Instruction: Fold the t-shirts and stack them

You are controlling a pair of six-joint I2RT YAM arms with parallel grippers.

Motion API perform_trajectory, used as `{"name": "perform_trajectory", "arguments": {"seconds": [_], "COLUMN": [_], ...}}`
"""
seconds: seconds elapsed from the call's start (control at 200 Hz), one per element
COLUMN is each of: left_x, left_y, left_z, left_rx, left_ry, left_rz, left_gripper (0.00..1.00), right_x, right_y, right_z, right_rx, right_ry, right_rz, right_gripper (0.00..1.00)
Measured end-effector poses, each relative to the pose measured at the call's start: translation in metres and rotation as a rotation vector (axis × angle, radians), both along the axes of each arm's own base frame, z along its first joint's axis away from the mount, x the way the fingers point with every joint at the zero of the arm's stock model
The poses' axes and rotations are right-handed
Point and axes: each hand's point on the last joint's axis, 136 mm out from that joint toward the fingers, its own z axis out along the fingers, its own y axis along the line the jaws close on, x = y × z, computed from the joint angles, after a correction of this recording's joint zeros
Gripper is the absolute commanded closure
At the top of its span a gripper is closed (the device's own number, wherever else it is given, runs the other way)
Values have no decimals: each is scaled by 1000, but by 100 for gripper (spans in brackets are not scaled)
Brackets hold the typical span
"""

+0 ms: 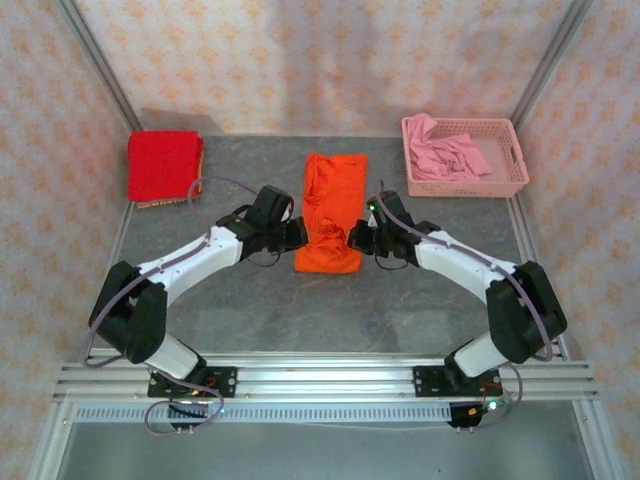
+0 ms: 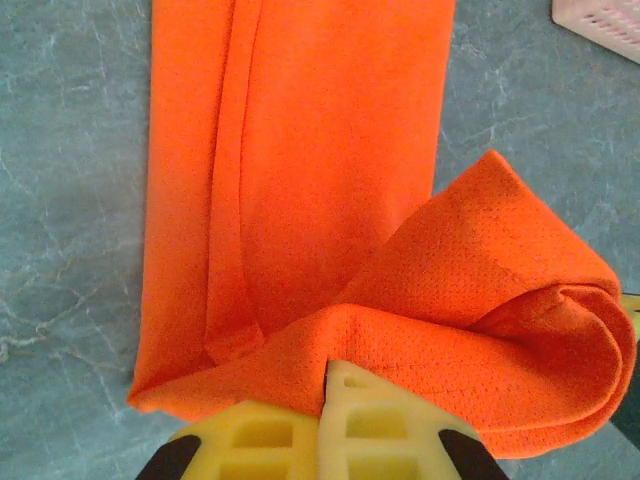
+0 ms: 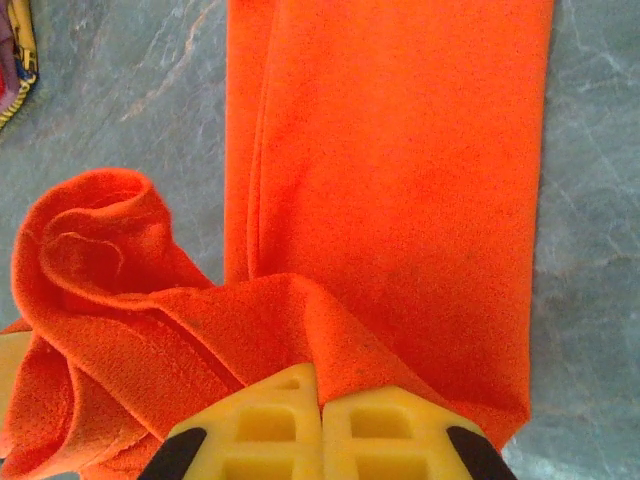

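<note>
Now | orange t-shirt (image 1: 332, 212): long strip at centre of table (image 1: 230, 290), running 12 to 6 o'clock, near end bunched | left gripper (image 1: 298, 234): jaws closed, pinching its 8 o'clock edge | right gripper (image 1: 358, 238): clamped likewise at 4 o'clock (cloth rolled up between them) | red t-shirt (image 1: 164, 166): folded, 10 o'clock corner | pink basket (image 1: 515, 150): 2 o'clock

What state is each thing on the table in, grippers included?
Bright orange cloth t-shirt: folded into a long strip, near end pinched up.
Solid red cloth t-shirt: folded square, far left.
Pink plastic lattice basket: holds crumpled pink cloth.
Left gripper: shut on orange t-shirt.
Right gripper: shut on orange t-shirt.
</note>
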Motion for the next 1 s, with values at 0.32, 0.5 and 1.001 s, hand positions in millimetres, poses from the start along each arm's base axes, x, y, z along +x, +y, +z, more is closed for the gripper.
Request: {"name": "perform_trajectory", "arguments": {"seconds": [0.32,0.5,1.001], "left_x": [29,42,75], "left_y": [-3,-3,-12], "left_z": [-19,-28,-40], "left_rx": [6,8,-10], "left_ry": [43,59,76], "left_rz": [6,3,0], "left_gripper": [100,100,100], "right_x": [33,47,73], "right_y": [0,-4,-9], "right_z": [-14,-29,-42], "right_rx": [-15,-21,-26], "right_ry": [24,57,71], "right_rz": [-9,-23,-36], "right_gripper": [100,100,100]}}
